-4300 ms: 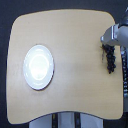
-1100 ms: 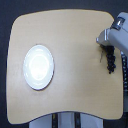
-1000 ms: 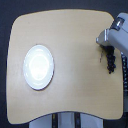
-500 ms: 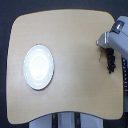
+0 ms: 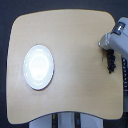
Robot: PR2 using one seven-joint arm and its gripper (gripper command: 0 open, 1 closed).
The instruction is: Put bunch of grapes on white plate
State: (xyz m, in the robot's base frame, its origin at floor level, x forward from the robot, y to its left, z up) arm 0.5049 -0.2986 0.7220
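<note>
**Grapes lie near the table's right edge**

Almost nothing has moved since a moment ago. The gripper [image 5: 108, 48] is still closing at the top of the bunch of grapes [image 5: 110, 62]. The bunch lies long-ways, pointing down the picture, on the wooden table [image 5: 75, 60]. The white plate [image 5: 38, 67] sits far off on the left, with only bare table between them.

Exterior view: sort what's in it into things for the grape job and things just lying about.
For the job: grapes, plate, gripper.
Lying about: nothing but the table itself.
</note>
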